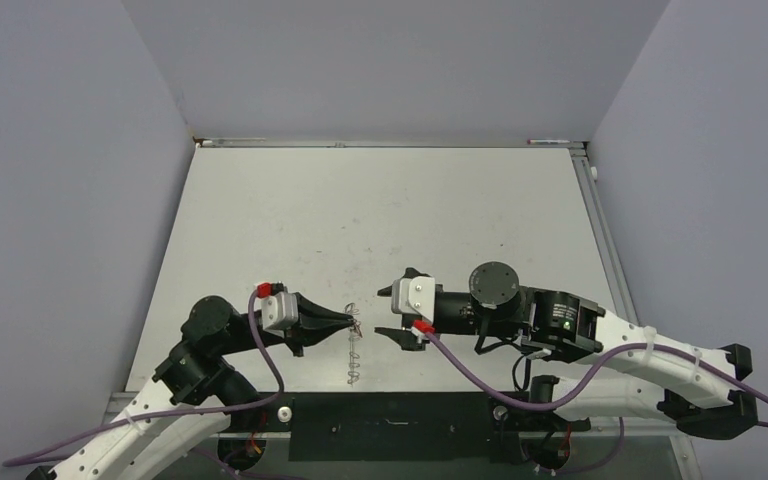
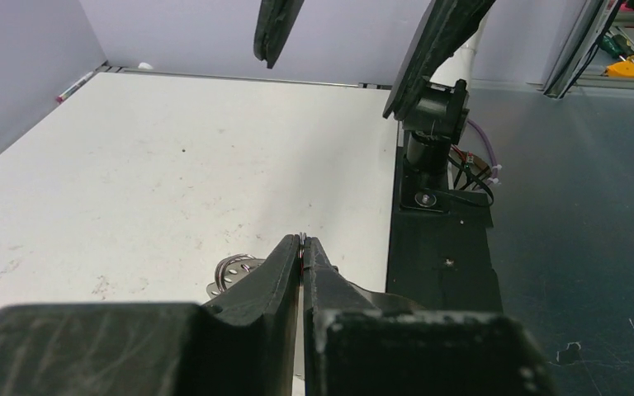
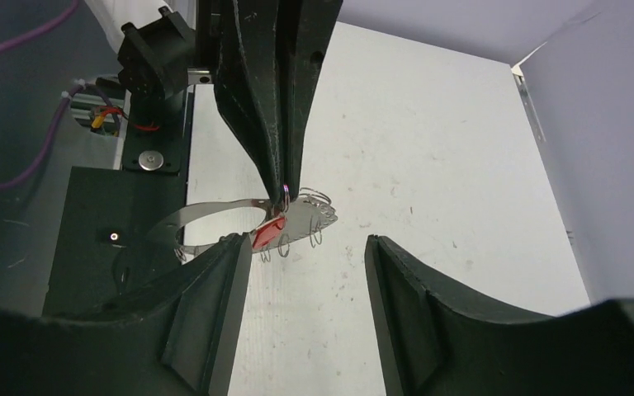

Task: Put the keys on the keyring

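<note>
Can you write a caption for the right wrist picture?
Left gripper pinches the keyring beside the little red key; right gripper stands open nearby.

Keyring (image 3: 215, 216): thin, shiny silvery metal with wire loops. Key (image 3: 269, 234): smooth red plastic head. Table (image 1: 360, 210) under the keyring: matt white, scuffed. Left gripper (image 2: 302, 241) and right gripper (image 3: 305, 241): matt black, scratched.

Diffuse, even overhead lighting; tabletop (image 1: 380, 200) bright, shadows soft and faint; wrist views slightly soft, near foreground dark.
</note>
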`<state>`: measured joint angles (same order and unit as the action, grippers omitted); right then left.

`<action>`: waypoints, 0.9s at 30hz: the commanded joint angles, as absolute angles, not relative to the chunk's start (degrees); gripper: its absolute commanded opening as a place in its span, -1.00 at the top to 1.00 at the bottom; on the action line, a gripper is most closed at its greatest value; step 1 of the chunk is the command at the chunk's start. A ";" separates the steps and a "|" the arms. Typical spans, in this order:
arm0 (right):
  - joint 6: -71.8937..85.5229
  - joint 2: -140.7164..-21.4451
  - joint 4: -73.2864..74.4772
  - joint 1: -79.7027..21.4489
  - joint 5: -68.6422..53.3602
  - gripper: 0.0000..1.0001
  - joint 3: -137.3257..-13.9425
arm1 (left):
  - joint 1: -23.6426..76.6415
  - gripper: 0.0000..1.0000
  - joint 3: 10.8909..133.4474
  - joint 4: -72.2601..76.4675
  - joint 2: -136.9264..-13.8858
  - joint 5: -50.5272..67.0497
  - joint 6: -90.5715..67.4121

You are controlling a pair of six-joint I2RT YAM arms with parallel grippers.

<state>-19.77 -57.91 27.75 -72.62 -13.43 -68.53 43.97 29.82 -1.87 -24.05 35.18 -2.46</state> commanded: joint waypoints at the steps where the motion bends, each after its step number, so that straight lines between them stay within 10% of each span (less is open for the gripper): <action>1: -16.00 -54.75 15.36 -71.46 -13.72 -0.08 -62.45 | 43.36 1.00 31.30 1.25 -22.77 34.43 -2.24; 27: -9.94 -64.57 3.40 -60.29 -47.27 0.35 -57.04 | 42.91 1.00 30.59 2.66 -20.48 34.98 -2.90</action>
<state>-10.15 -64.51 8.45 -60.40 -43.11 -56.34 43.33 29.82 -0.99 -20.99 34.94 -2.55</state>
